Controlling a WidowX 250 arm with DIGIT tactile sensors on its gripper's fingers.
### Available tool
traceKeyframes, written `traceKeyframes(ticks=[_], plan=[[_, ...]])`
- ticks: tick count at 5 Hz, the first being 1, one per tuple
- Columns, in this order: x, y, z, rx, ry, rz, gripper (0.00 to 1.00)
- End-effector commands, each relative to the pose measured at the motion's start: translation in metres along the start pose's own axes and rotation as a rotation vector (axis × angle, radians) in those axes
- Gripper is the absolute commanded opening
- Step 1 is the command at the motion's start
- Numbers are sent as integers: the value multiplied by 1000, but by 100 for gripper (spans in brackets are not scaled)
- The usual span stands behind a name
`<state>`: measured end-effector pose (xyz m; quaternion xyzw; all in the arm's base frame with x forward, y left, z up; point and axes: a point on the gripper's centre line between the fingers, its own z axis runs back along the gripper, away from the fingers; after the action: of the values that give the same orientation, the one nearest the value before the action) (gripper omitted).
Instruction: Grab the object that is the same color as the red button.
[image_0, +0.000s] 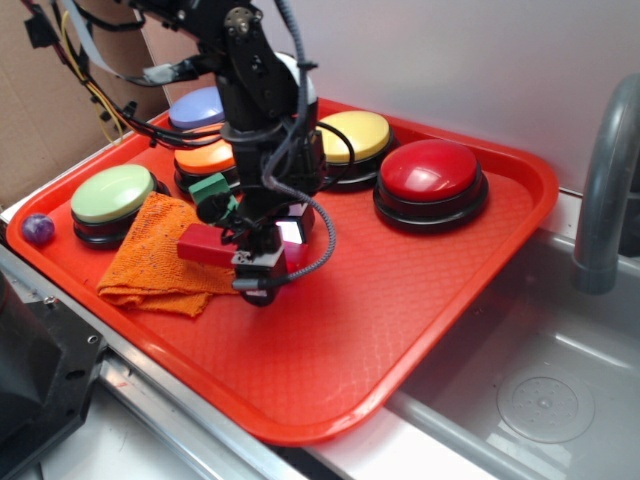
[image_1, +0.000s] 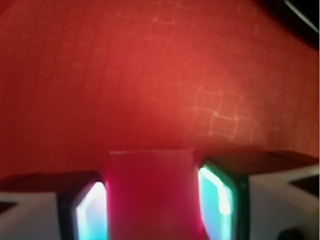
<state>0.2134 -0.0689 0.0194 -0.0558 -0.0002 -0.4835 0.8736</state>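
Note:
The object, a long red block (image_0: 204, 243) (image_1: 151, 192), is held crosswise between my fingers, with one end sticking out left over the orange cloth. My gripper (image_0: 257, 258) (image_1: 152, 200) is shut on it, and in the wrist view both lit pads press its sides. I cannot tell whether the block touches the tray. The red button (image_0: 431, 172), a glossy dome on a black base, sits at the tray's back right, well apart from my gripper.
All of this sits in a red tray (image_0: 400, 320). A crumpled orange cloth (image_0: 160, 255) lies left of my gripper, a green block (image_0: 211, 187) behind it. Yellow (image_0: 355, 135), orange (image_0: 205, 158), light green (image_0: 112, 193) and lilac (image_0: 198, 105) buttons line the back. A sink (image_0: 540, 390) and a faucet (image_0: 605, 180) are at right.

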Motion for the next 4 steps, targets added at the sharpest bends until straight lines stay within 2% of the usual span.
traceKeyframes(ticks=[1,2,3,4], plan=[[7,0,40,17,-54,216,0],[-2,-3,69,39,-45,351,0],[-18,-7,102,30,-36,574,0],[-36,-14,135,62,-46,746,0]])
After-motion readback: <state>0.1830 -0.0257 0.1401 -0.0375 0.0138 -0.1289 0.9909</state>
